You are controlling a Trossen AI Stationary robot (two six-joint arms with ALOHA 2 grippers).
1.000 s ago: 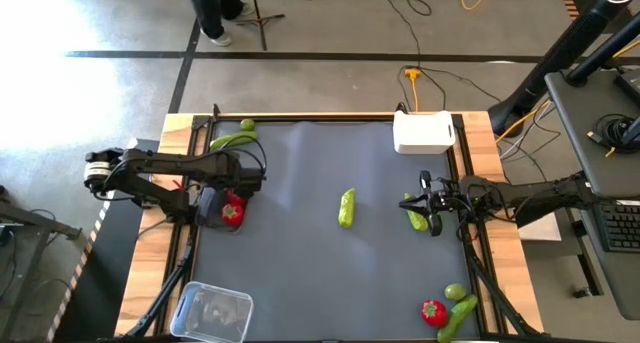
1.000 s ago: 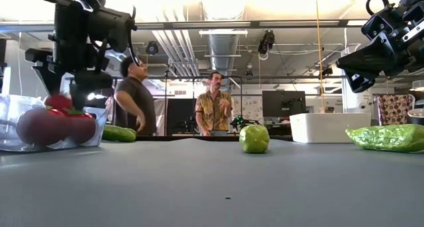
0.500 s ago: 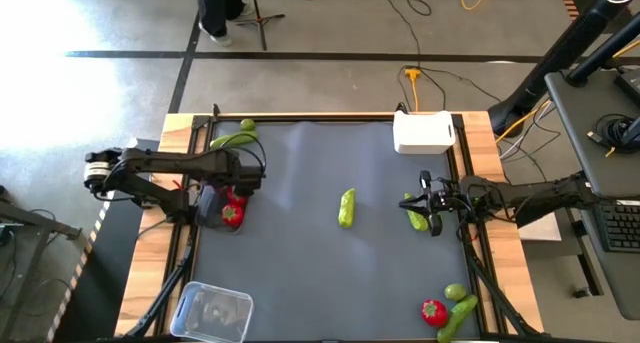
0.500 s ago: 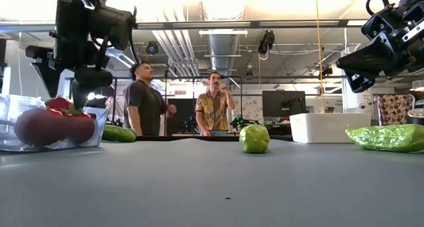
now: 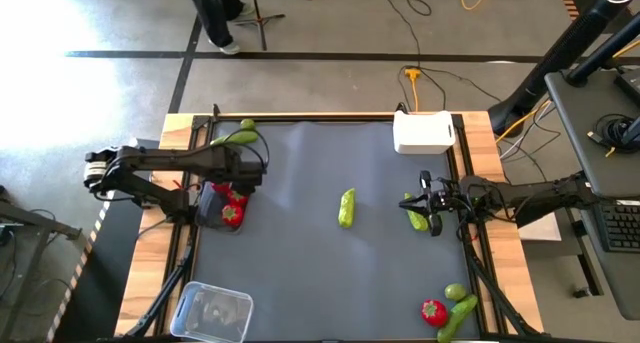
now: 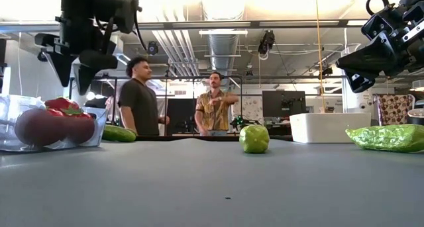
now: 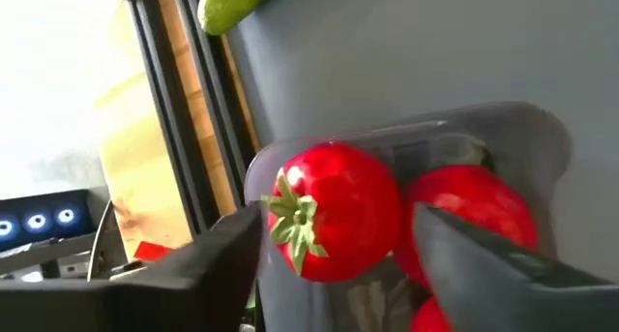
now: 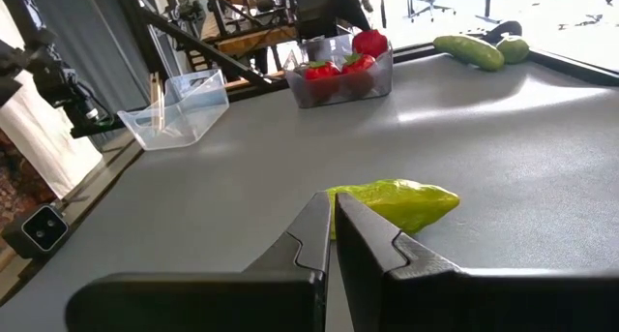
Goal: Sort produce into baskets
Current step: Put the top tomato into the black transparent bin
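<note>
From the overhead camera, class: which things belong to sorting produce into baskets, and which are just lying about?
Job:
- red tomatoes in small tray
- green piece mid-mat
- green pieces at far left corner
- tomato and greens at near right corner
- white box
- clear tub

Lying about:
- floor cables
- side desk

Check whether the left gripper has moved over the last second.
Yes. In the low view the left gripper has risen, now higher above the red pieces in the small tray; its fingers are open and empty.

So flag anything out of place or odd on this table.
Nothing is spilled or damaged. Tomatoes sit in the small tray under the open left claw; the clear tub is empty.
</note>
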